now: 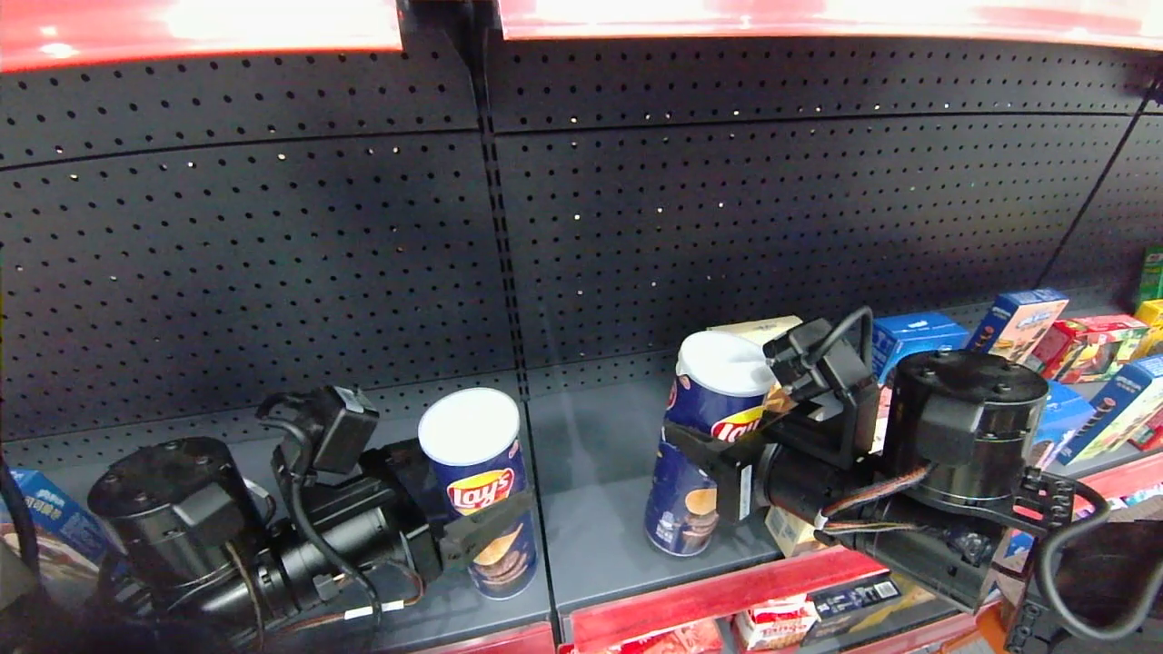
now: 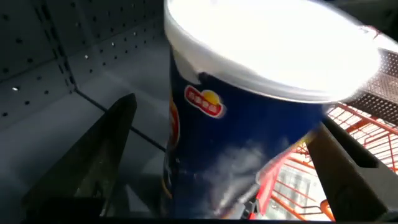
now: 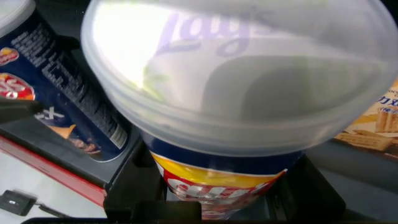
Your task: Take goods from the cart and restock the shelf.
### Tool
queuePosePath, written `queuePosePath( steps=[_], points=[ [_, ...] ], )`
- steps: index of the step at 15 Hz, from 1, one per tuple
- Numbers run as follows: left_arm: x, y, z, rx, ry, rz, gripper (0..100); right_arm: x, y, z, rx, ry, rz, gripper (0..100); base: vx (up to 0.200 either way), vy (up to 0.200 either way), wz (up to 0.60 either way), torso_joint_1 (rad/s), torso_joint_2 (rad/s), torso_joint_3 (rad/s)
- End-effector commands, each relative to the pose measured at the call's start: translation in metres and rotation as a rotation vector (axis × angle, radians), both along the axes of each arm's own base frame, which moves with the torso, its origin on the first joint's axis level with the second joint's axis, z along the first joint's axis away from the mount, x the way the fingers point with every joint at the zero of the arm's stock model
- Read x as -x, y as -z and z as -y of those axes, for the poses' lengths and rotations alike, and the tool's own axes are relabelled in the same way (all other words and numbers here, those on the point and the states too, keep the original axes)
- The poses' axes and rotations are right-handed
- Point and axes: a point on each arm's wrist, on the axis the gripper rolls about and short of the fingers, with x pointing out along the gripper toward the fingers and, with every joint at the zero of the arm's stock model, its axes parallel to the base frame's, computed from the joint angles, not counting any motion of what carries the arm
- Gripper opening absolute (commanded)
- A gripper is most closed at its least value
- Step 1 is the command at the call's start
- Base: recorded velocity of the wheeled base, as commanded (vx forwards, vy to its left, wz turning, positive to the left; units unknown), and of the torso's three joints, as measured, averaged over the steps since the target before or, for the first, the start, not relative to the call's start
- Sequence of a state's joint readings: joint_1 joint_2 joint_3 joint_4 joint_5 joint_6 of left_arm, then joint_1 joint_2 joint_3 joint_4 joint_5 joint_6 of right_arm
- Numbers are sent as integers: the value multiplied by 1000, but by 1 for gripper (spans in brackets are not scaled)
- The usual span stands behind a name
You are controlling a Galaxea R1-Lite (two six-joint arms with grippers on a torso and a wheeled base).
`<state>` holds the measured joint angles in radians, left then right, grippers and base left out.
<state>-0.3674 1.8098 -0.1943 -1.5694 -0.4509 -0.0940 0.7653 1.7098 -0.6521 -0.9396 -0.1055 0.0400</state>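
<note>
Two blue chip cans with white lids are on the dark grey shelf (image 1: pixel 600 509). The left can (image 1: pixel 482 490) stands upright near the shelf's front edge. My left gripper (image 1: pixel 486 536) is open around its lower half. In the left wrist view, one finger rests against this can (image 2: pixel 249 124) while the other finger (image 2: pixel 99 155) stands a little off it. The right can (image 1: pixel 709 427) leans slightly with its base on the shelf. My right gripper (image 1: pixel 704 454) is shut on its middle, and its jaws press both sides of the can (image 3: pixel 230 124).
A beige box (image 1: pixel 754 329) stands behind the right can. Blue boxes (image 1: pixel 913 336) and coloured boxes (image 1: pixel 1090 345) fill the shelf's right part. Another blue box (image 1: pixel 54 518) lies far left. The pegboard back (image 1: pixel 636 227) is bare. The red wire cart (image 2: pixel 367 137) is beside the left can.
</note>
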Motion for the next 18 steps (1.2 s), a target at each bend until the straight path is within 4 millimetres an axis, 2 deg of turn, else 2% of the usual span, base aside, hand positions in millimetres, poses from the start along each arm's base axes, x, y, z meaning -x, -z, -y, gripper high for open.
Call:
queuePosePath(
  steps=[1,3,8,12,13,17,18],
  points=[
    [11,-9,-6,12,-10,28,100,1,2,1,3,2,-5,0,0,0,0,0,0,0],
    [26,-11,-13,14,-13,22,100,2,2,2,5,6,-4,0,0,0,0,0,0,0],
    [54,-26,-46,38,-129,89,100,7,4,12,14,20,-14,0,0,0,0,0,0,0],
    [73,-40,-56,62,-254,145,100,4,0,15,4,49,2,0,0,0,0,0,0,0],
    [82,-42,-60,51,-355,127,100,3,-2,15,2,59,8,0,0,0,0,0,0,0],
    [131,-43,-73,20,-462,77,100,1,-3,16,-1,70,11,0,0,0,0,0,0,0],
    [143,-40,-78,-16,-565,76,100,1,-4,15,-3,67,13,0,0,0,0,0,0,0]
  ],
)
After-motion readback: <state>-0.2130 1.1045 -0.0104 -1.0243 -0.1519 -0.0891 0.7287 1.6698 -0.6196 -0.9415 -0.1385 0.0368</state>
